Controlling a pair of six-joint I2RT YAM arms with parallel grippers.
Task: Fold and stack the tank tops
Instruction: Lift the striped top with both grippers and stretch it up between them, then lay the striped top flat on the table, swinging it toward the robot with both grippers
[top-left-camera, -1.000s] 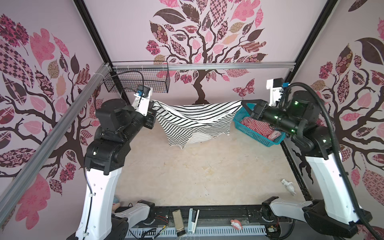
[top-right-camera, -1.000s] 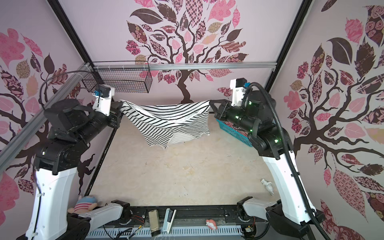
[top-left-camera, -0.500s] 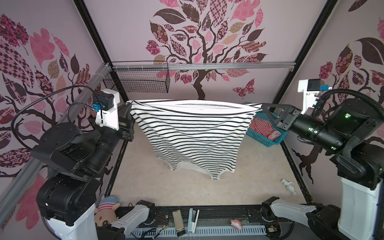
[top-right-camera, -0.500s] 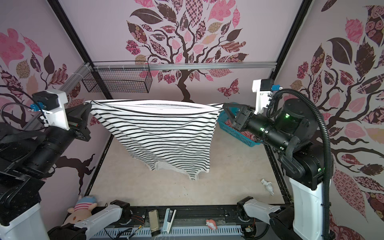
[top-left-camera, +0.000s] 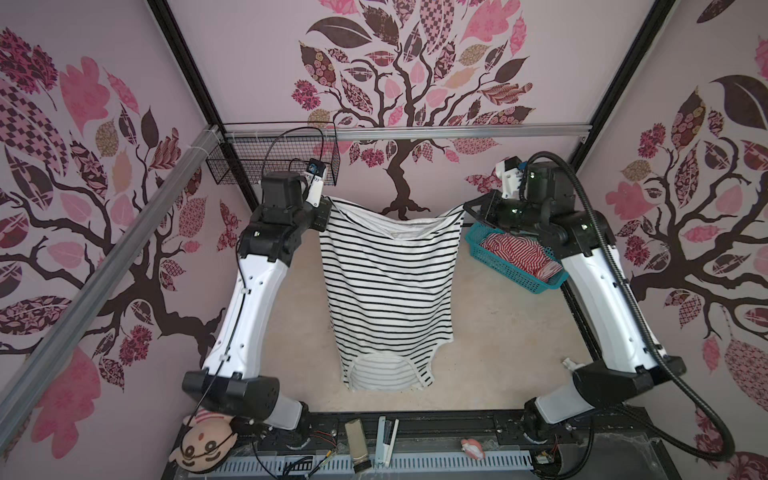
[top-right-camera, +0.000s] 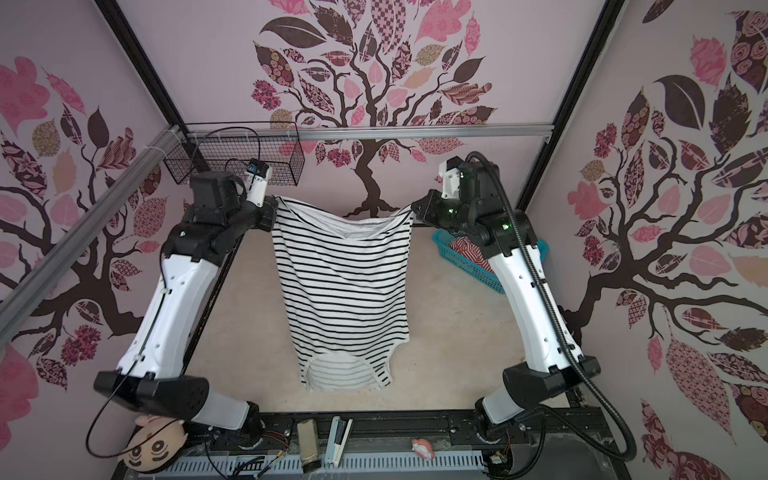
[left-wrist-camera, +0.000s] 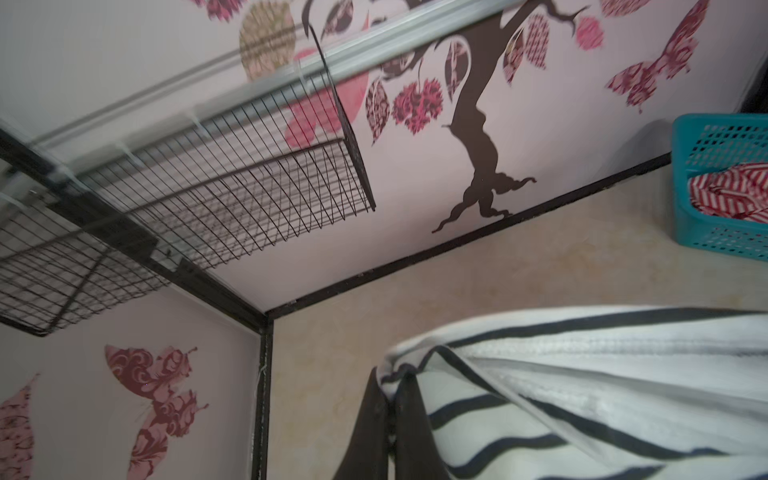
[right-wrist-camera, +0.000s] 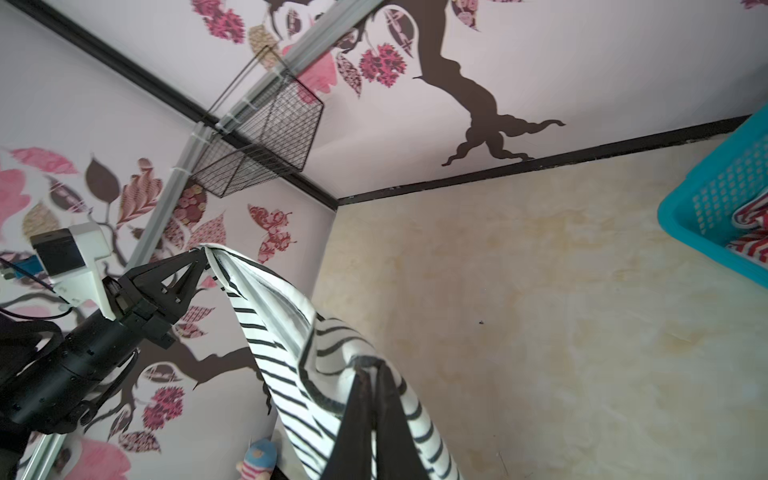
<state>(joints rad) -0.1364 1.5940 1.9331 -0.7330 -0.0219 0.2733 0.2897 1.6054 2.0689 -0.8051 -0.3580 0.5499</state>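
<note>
**A:** Both arms reach to the far end of the table (top-left-camera: 498, 332), and the black-and-white tank top (top-left-camera: 388, 291) is strung between them.

**B:** The left gripper (top-left-camera: 329, 204) is clamped on one hem corner and the right gripper (top-left-camera: 465, 206) is pinched tight on the other. The hem sags in the middle.

**A:** The neck end points to the near edge, low over the middle of the table. I can't tell whether it touches down.

**B:** That surface is pale beige, mottled, with a black frame round its edges.

**A:** And the red-and-white tank top (top-left-camera: 515, 251)?

**B:** It's crumpled in the teal basket (top-left-camera: 525, 282) at the far right corner, just under the right arm.

**A:** Now the room. There are pink walls (top-left-camera: 249, 62) on three sides, with dark tree decals and patterned leaves and butterflies.

**B:** A silver rail (top-left-camera: 457, 132) runs across the back wall, and a black wire basket (top-left-camera: 249, 166) hangs off it at the far left.

**A:** Down front, a doll (top-left-camera: 203, 444) lies by the left arm's base.
</note>
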